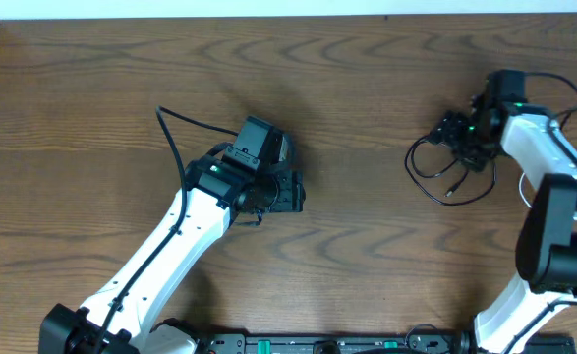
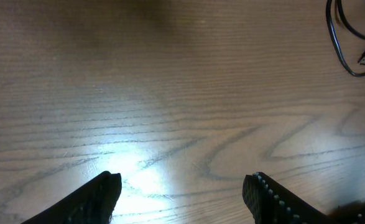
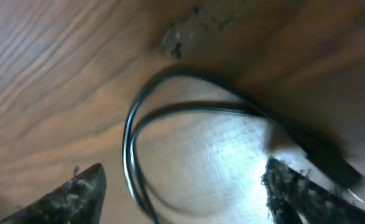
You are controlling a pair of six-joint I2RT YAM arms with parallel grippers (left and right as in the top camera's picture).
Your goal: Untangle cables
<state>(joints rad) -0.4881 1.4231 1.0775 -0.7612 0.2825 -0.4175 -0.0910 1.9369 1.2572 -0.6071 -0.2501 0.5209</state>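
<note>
Black cables (image 3: 128, 149) sit bunched at table's (image 1: 367, 79) right side, directly under R gripper (image 3: 182, 177), jaws spread astride a loop, nothing gripped; L gripper (image 2: 182, 183), likewise spread & empty, is well apart leftward.

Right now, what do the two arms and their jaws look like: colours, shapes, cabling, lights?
Both arms match: the left arm and right arm have white tubular links, bulky black joints and black wrist blocks. A thin black wire arcs along the left one; a small green light glows at the right wrist. The jaws are black with textured inner faces.
</note>
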